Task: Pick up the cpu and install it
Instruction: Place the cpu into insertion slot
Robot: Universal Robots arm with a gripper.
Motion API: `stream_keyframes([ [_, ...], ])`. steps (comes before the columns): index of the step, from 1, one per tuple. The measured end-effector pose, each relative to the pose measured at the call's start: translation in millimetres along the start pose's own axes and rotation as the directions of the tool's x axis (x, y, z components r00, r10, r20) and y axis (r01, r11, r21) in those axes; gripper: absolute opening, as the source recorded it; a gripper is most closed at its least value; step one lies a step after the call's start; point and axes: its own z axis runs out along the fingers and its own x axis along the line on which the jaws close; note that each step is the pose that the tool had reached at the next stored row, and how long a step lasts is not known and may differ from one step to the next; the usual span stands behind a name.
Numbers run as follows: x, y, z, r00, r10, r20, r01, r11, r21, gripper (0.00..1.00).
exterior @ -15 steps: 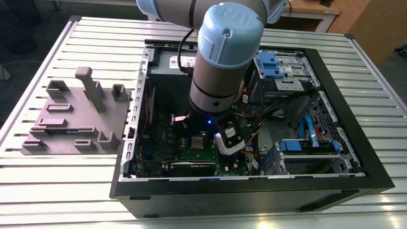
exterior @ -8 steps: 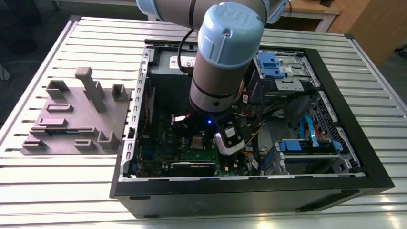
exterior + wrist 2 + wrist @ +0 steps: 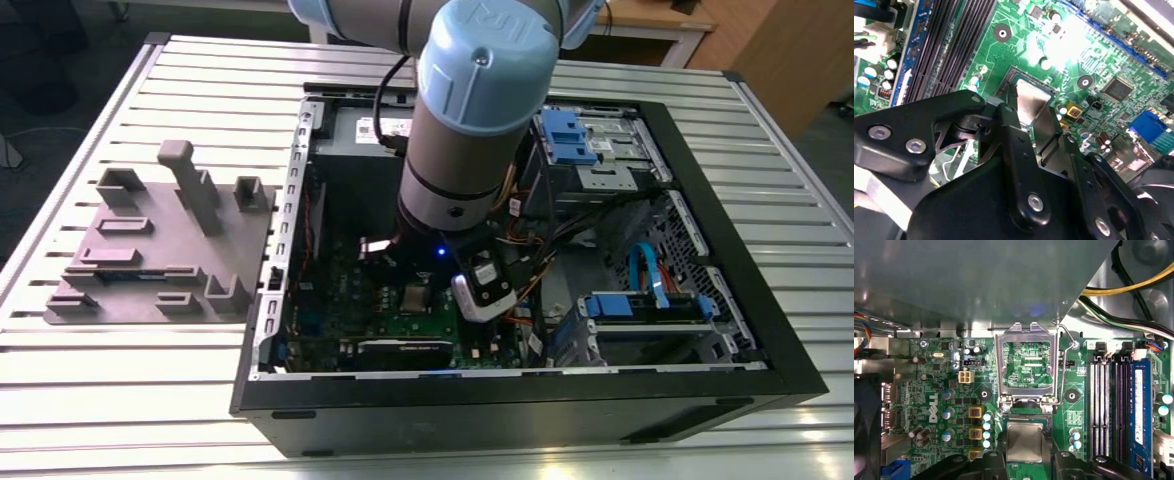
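The cpu point(image 3: 1024, 441), a small square chip with a shiny silver top, sits between my gripper's point(image 3: 1024, 458) two black fingers point(image 3: 996, 460). In the second wrist view the cpu point(image 3: 1030, 99) is pinched at its edges by the gripper point(image 3: 1028, 120), low over the dark socket point(image 3: 1010, 76) on the green motherboard. The socket's metal bracket point(image 3: 1026, 335) stands flipped open just beyond the chip. In the exterior view the gripper point(image 3: 420, 295) reaches down inside the open computer case point(image 3: 534, 395) over the motherboard.
A grey power-supply box point(image 3: 979, 280) lies close beyond the socket bracket. Black memory slots point(image 3: 1109, 405) run beside the socket, and cables point(image 3: 1124, 290) cross above them. Blue drive cages point(image 3: 581, 135) fill the case's far side. A grey fixture plate point(image 3: 160, 250) sits outside on the slatted table.
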Motion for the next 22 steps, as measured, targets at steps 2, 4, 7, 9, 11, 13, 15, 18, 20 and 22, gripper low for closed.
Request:
stream_keyframes([
  [2, 0.2, 0.0, 0.0, 1.0000, 0.000, -0.0001, 0.000, 1.0000, 0.0002, 0.40],
  [4, 0.3, 0.0, 0.0, 1.0000, 0.000, -0.0001, 0.000, 1.0000, 0.0002, 0.40],
  [7, 0.3, 0.0, 0.0, 1.0000, 0.000, 0.0000, 0.000, 1.0000, 0.0003, 0.42],
  [9, 0.3, 0.1, 0.0, 1.0000, 0.001, 0.0000, -0.001, 1.0000, 0.0002, 0.42],
  [11, 0.5, 0.1, 0.5, 1.0000, 0.004, 0.0003, -0.004, 1.0000, -0.0001, 0.48],
  [13, 0.6, 0.1, 1.2, 1.0000, 0.007, 0.0007, -0.007, 1.0000, -0.0004, 0.48],
  [15, 0.6, 0.1, 2.1, 0.9999, 0.011, 0.0010, -0.011, 0.9999, -0.0007, 0.55],
  [18, 0.4, 0.0, 4.1, 0.9999, 0.013, 0.0013, -0.013, 0.9999, -0.0009, 0.61],
  [20, 0.4, -0.1, 5.2, 0.9999, 0.014, 0.0014, -0.014, 0.9999, -0.0009, 0.61],
  [22, 0.4, 0.0, 5.2, 0.9999, 0.014, 0.0014, -0.014, 0.9999, -0.0008, 0.60],
])
